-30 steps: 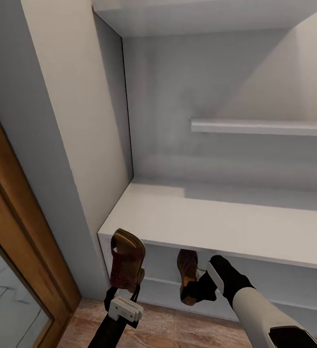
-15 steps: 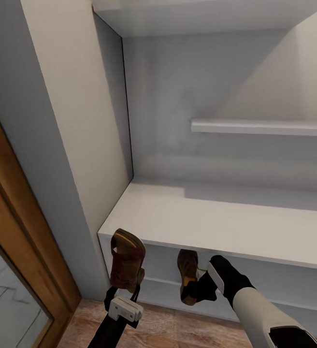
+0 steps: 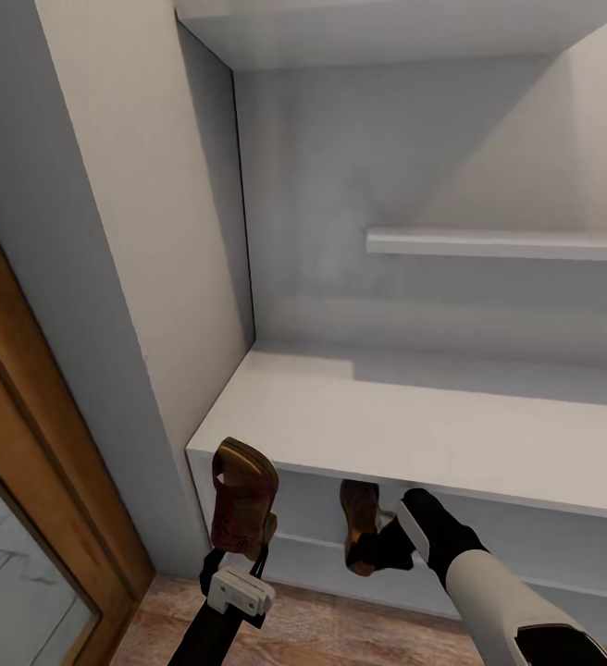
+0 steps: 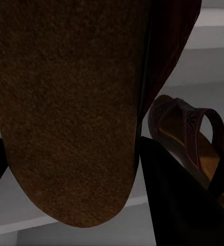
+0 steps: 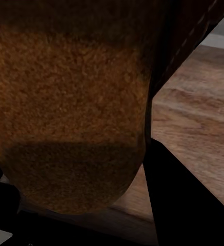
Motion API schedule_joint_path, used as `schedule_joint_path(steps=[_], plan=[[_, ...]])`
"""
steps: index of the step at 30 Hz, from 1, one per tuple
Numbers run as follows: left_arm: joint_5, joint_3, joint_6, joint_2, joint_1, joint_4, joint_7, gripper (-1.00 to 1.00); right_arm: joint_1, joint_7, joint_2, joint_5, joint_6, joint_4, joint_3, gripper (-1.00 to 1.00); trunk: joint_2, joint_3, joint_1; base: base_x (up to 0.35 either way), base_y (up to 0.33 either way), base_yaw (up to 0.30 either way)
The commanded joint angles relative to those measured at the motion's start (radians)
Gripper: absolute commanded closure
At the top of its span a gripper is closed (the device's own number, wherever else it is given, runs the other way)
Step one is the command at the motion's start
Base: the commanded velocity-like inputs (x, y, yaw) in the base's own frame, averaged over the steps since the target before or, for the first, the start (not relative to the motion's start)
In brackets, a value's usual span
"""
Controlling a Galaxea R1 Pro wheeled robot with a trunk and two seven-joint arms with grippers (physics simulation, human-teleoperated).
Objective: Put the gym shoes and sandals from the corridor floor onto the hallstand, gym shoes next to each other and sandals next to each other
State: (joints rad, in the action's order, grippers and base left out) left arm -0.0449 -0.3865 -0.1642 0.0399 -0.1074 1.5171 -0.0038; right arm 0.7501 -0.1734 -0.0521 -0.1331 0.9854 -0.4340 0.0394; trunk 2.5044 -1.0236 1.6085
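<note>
Two brown sandals are held in front of the pale hallstand [image 3: 452, 430]. My left gripper [image 3: 240, 555] is shut on one sandal [image 3: 244, 499], which stands upright by the bench's left front corner; its sole [image 4: 65, 102] fills the left wrist view. To its right, my right gripper [image 3: 383, 544] is shut on the other sandal [image 3: 358, 523], which sits partly under the bench top at the mouth of the upper shelf opening. That sandal [image 4: 194, 138] also shows in the left wrist view, and its sole [image 5: 70, 102] looms close in the right wrist view. The gym shoes are out of view.
A wall shelf [image 3: 498, 242] hangs above the bench, and a white side panel [image 3: 155, 231] closes the unit on the left. A wooden door frame [image 3: 35, 435] stands at the far left. The corridor floor [image 3: 322, 629] runs along the base of the hallstand.
The sandal in my right gripper has edged slightly further under the bench top. The left gripper and its sandal have not moved.
</note>
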Motion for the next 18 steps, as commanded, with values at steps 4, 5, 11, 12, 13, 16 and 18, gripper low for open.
schedule_joint_path(steps=[4, 5, 11, 12, 13, 16, 18], plan=[[-0.004, 0.0, 0.0, 0.0, 0.0, 0.0, 0.001, 1.0, 0.0, 0.0, 0.0, 0.0, -0.013, 0.0, -0.001, 1.0, 0.0, 0.0, 0.0, 0.0, 0.0, 0.0], [-0.004, 0.0, 0.0, 0.0, 0.0, 0.0, 0.001, 1.0, 0.0, 0.0, 0.0, 0.0, -0.013, 0.0, -0.001, 1.0, 0.0, 0.0, 0.0, 0.0, 0.0, 0.0], [-0.004, 0.0, 0.0, 0.0, 0.0, 0.0, 0.001, 1.0, 0.0, 0.0, 0.001, 0.0, -0.016, 0.0, -0.001, 1.0, 0.0, 0.0, 0.0, 0.0, 0.0, 0.0], [-0.003, 0.0, 0.0, 0.0, 0.0, 0.0, 0.001, 1.0, 0.0, 0.0, 0.001, 0.0, -0.016, 0.0, -0.001, 1.0, 0.0, 0.0, 0.0, 0.0, 0.0, 0.0], [-0.003, 0.0, 0.0, 0.0, 0.0, -0.001, 0.001, 1.0, 0.0, 0.0, 0.001, 0.0, -0.016, 0.0, -0.001, 1.0, 0.0, 0.0, 0.0, 0.0, 0.0, 0.0], [-0.004, 0.0, 0.0, 0.0, 0.0, -0.001, 0.001, 1.0, 0.0, 0.0, 0.001, 0.0, -0.016, 0.0, -0.001, 1.0, 0.0, 0.0, 0.0, 0.0, 0.0, 0.0], [-0.004, 0.0, 0.0, 0.0, 0.0, -0.001, 0.001, 1.0, 0.0, 0.0, 0.001, 0.0, -0.016, 0.0, -0.001, 1.0, 0.0, 0.0, 0.0, 0.0, 0.0, 0.0]])
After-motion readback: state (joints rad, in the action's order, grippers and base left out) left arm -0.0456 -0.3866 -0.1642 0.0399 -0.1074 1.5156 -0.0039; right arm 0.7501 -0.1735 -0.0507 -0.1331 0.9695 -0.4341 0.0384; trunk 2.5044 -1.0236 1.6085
